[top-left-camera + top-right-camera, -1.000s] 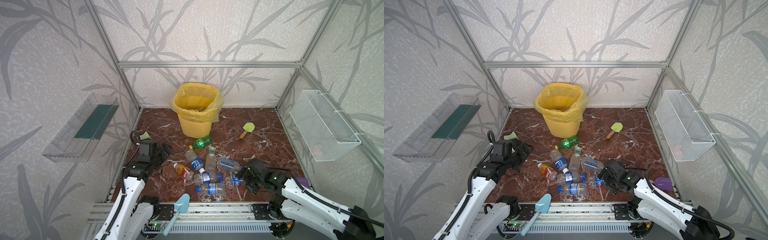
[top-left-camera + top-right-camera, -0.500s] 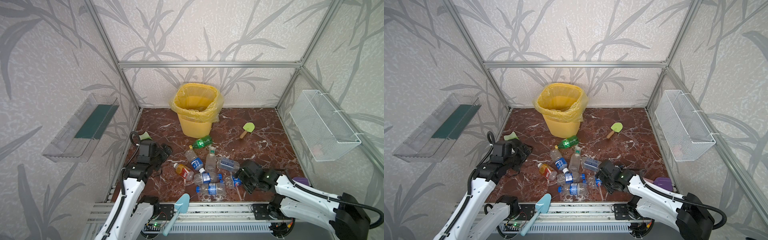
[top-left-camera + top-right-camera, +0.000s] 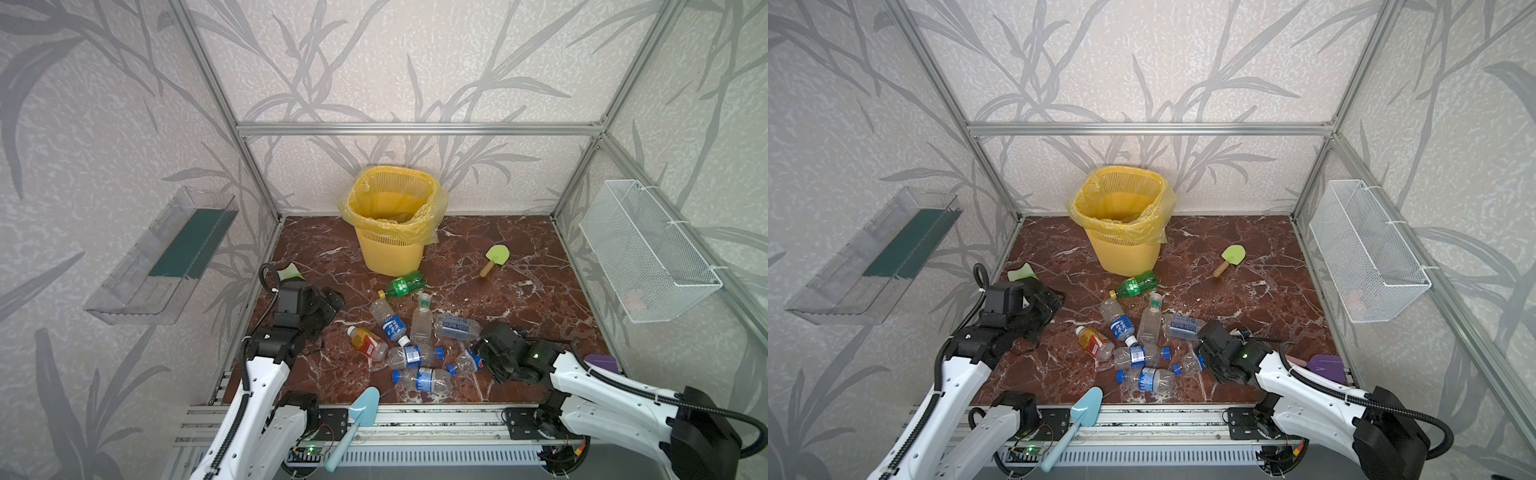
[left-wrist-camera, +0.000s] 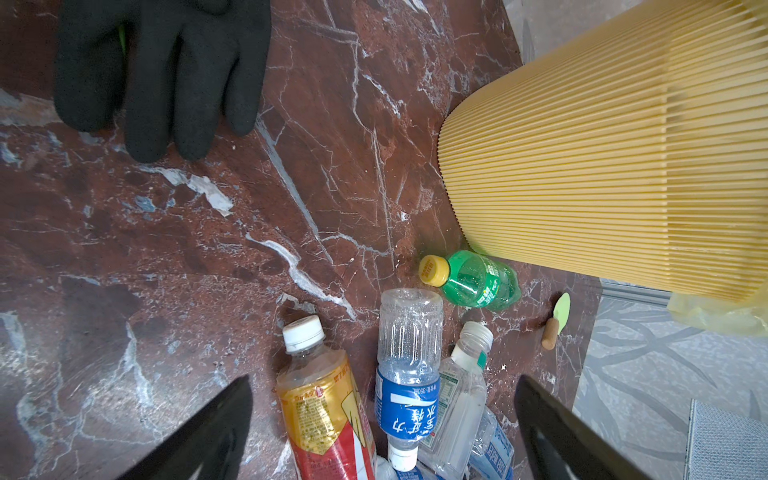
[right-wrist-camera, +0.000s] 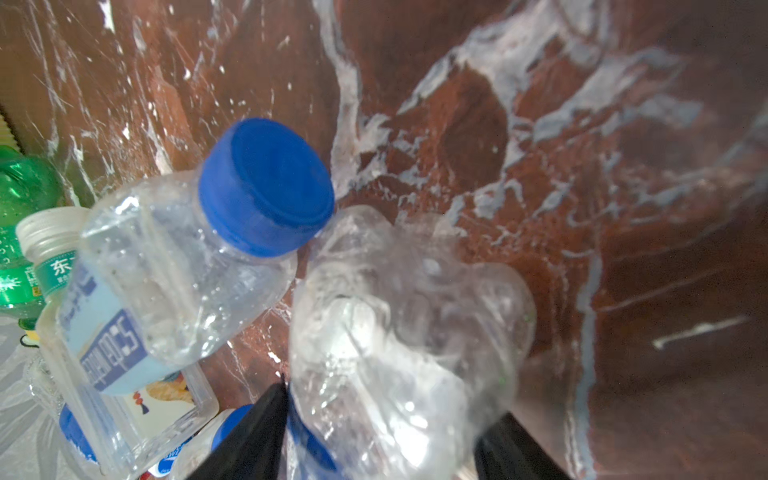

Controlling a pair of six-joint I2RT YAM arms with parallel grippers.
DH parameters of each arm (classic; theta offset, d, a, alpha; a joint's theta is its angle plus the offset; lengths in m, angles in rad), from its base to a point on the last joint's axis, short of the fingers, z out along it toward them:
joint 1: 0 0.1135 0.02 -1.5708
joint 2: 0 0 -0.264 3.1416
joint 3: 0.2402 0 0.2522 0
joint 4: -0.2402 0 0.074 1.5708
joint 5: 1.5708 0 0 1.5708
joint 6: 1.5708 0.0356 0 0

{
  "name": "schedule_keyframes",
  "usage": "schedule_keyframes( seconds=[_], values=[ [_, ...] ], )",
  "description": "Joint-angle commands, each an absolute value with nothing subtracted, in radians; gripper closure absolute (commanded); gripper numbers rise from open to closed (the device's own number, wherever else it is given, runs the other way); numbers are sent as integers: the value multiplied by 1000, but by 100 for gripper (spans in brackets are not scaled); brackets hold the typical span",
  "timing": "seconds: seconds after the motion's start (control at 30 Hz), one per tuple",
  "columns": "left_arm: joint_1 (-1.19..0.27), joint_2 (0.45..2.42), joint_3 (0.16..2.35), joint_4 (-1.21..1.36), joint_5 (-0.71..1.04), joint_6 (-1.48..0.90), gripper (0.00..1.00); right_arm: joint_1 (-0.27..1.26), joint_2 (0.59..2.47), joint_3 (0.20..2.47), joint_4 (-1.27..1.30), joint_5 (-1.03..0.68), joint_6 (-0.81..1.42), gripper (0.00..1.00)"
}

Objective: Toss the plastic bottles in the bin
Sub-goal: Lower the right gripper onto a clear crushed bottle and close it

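- The right claw [image 5: 386, 440] is low over the near right of the red-brown marble worktop [image 3: 519, 299]. Its black fingers [image 5: 257, 436] sit either side of a crumpled clear plastic bottle [image 5: 399, 332] lying on the marble.
- In the right wrist view both fingers are close against that bottle's flanks. Clamped or merely touching, I cannot tell.
- A clear blue-capped bottle with a pale blue label [image 5: 266, 187] lies touching the crumpled one.
- The left claw [image 4: 384, 386] hangs over the left side of the worktop, released, fingers spread wide and gripping nothing.
- The plastic bottles [image 3: 422, 328] lie in a loose heap at the near middle, between the two arms.
- A green plastic bottle with a yellow cap [image 3: 403, 286] lies at the heap's far edge, just beside the base of the bin.
- The tall yellow lattice plastic bin [image 3: 390, 249] stands upright at the far middle, lined with a yellow bag.
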State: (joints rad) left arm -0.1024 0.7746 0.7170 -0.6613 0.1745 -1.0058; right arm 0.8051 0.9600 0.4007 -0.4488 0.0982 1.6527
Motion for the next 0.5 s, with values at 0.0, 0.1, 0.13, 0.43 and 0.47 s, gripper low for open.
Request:
schedule_keyframes(
  seconds=[0.0, 0.1, 0.13, 0.43, 0.47],
  values=[
    [-98, 768, 701, -673, 152, -1004, 2, 807, 936, 371, -518, 177, 1666, 34],
    [-99, 774, 701, -670, 153, -1002, 2, 804, 908, 365, -548, 214, 1668, 35],
    [-99, 775, 701, -671, 153, -1002, 2, 799, 897, 364, -561, 221, 1662, 36],
    [-99, 779, 697, -668, 147, -1005, 3, 679, 867, 342, -586, 143, 1537, 27],
    [-99, 778, 697, -666, 148, -1007, 3, 668, 866, 339, -584, 133, 1524, 27]
  ],
)
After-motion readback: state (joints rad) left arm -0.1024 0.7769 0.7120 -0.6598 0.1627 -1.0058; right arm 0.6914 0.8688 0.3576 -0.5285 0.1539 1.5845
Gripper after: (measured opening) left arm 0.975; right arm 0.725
